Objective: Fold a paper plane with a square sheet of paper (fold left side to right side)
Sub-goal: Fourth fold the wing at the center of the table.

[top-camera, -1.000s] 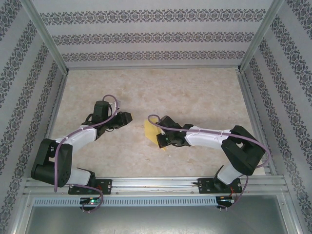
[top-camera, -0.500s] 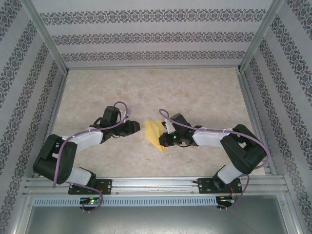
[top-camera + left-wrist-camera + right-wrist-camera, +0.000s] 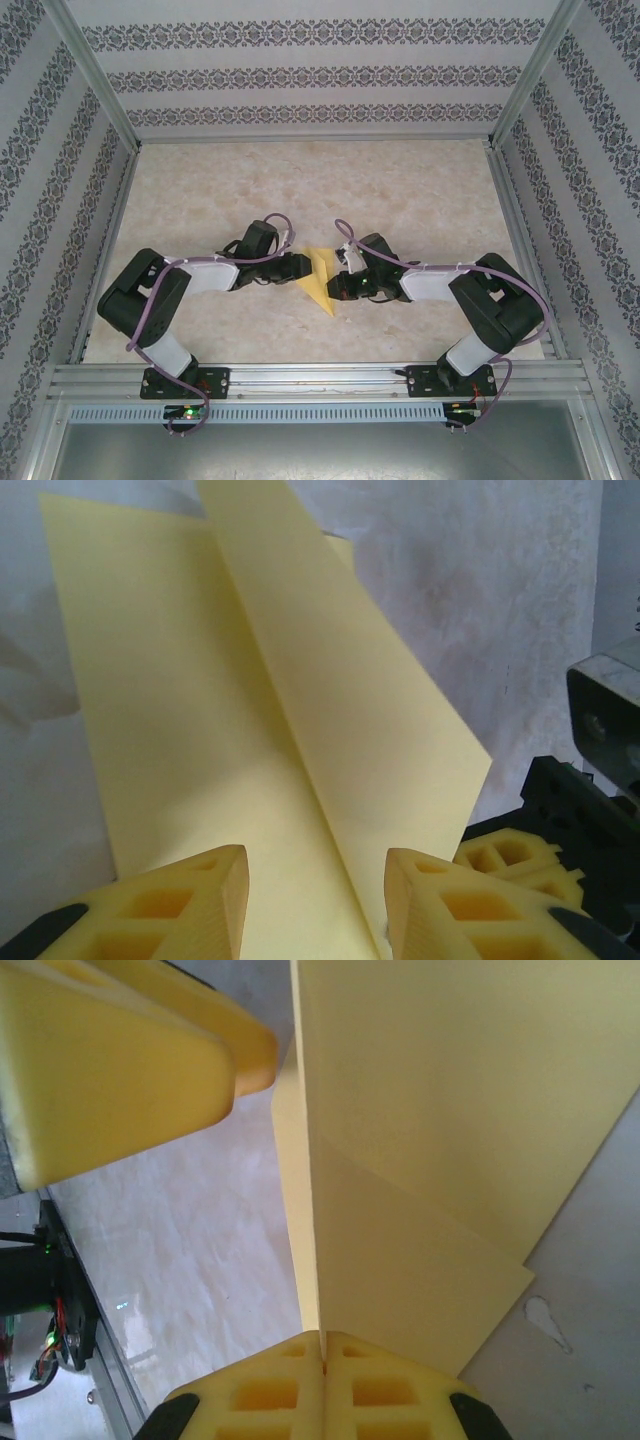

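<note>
The yellow paper (image 3: 320, 276) sits folded at the table's middle, a pointed shape between both grippers. In the left wrist view the sheet (image 3: 260, 740) shows a raised centre crease with two flaps spreading from it. My left gripper (image 3: 315, 900) is open, its yellow fingers (image 3: 190, 900) straddling the crease from the left side. My right gripper (image 3: 322, 1350) is shut on the paper's edge (image 3: 420, 1160), the sheet standing out from between its pads (image 3: 275, 1390). From above, the left gripper (image 3: 298, 267) and right gripper (image 3: 340, 283) face each other across the paper.
The marble-patterned table (image 3: 400, 190) lies open behind the arms. Patterned walls with metal frame rails (image 3: 110, 230) enclose it on three sides. An aluminium rail (image 3: 320, 380) runs along the near edge.
The left arm has swung right and reached the paper. The right gripper has stayed nearly in place with the sheet, which now looks narrower and more pointed.
</note>
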Available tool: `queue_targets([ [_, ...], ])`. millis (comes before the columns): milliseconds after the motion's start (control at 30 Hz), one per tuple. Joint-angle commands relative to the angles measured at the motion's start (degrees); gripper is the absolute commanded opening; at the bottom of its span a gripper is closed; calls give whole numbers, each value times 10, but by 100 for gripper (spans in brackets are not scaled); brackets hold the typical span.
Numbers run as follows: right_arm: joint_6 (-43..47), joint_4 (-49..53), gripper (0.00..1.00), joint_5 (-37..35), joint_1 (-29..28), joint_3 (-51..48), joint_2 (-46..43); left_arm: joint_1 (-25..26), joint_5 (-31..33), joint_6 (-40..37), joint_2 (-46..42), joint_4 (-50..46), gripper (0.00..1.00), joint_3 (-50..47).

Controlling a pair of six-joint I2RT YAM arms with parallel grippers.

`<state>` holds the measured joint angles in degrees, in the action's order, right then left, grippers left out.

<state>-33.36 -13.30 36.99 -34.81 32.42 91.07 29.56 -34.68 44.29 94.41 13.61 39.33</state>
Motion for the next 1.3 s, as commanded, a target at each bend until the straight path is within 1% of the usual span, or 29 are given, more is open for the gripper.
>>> queue_targets([
  [0, -10, -30, 0, 23, 7, -9, 10, 12, 12, 16, 16, 31, 40, 19],
  [267, -15, -47, 0, 35, 11, -13, 26, 26, 18, 20, 38, 28, 41, 41],
  [900, -28, -74, 0, 46, 15, -18, 51, 30, 70, 18, 77, -65, 41, 74],
  [1100, -35, -80, 7, 50, 15, -19, 45, 30, 80, 15, 85, -76, 41, 77],
  [1267, -42, -81, 17, 52, 18, -20, 13, 30, 83, 15, 89, -84, 41, 78],
])
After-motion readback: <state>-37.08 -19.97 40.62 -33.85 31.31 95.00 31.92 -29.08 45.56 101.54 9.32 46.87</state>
